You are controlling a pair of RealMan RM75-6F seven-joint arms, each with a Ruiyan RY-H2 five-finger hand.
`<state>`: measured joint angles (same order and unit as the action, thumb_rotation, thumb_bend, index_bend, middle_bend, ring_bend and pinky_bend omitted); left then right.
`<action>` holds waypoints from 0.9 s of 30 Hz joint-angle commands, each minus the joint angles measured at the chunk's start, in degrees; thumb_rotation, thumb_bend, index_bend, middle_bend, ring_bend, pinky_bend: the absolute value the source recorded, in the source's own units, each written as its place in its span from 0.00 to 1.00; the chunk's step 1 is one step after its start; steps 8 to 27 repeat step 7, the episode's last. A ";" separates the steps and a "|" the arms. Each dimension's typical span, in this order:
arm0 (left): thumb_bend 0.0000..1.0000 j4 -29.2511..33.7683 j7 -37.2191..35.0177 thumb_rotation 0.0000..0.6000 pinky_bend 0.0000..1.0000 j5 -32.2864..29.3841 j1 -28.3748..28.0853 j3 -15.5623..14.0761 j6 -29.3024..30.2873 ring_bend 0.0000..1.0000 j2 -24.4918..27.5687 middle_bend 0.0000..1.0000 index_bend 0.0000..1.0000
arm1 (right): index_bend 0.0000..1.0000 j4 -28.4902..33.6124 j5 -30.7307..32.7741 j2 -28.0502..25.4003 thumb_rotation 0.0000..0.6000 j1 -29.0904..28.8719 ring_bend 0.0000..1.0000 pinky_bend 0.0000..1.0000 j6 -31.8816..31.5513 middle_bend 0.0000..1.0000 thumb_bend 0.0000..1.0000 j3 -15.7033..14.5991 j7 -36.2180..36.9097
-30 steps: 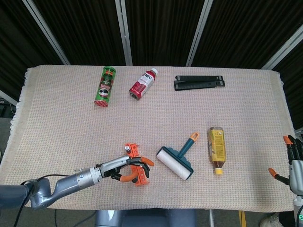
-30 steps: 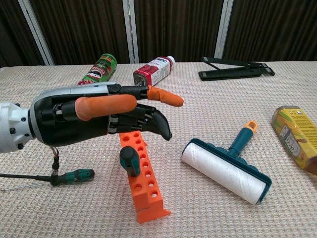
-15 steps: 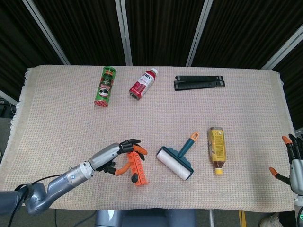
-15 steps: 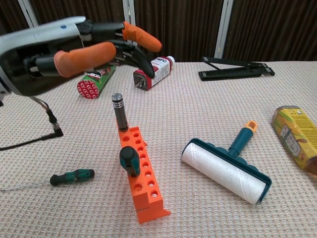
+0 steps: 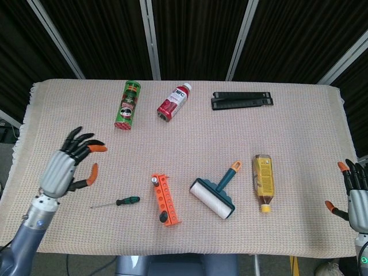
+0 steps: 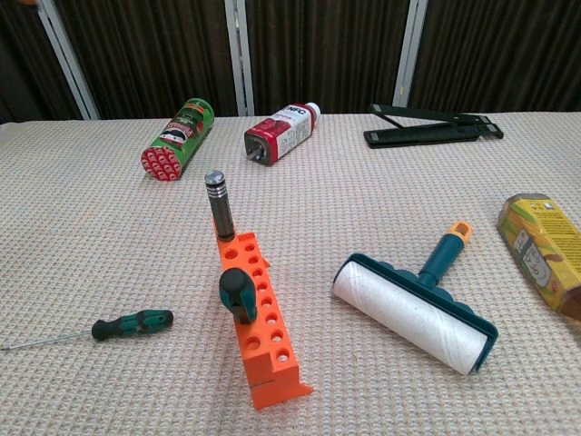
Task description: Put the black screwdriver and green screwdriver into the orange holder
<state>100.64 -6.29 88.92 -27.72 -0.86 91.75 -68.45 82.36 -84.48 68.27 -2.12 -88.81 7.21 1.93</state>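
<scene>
The left hand [image 5: 70,167] has withdrawn from the orange holder [image 5: 165,200] to the table's left edge, fingers spread, empty. Black screwdriver [image 6: 218,205] stands in the holder; green screwdriver [image 5: 118,202] lies between them, untouched. Right hand [image 5: 353,194] open, far right edge.

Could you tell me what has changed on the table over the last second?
The left hand has lifted off the orange holder and drawn back to the table's left side, open and holding nothing; it has left the chest view. The dark, metal-capped tool stands free in the holder's far end. The green screwdriver still lies on the cloth, and the lint roller, bottles and right hand stayed put.
</scene>
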 commanded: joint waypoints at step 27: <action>0.59 -1.19 8.75 0.78 0.00 -7.53 9.55 -4.89 0.51 0.06 5.10 0.19 0.29 | 0.05 0.94 -0.27 -0.23 1.00 -1.14 0.00 0.00 1.26 0.02 0.00 0.01 -1.84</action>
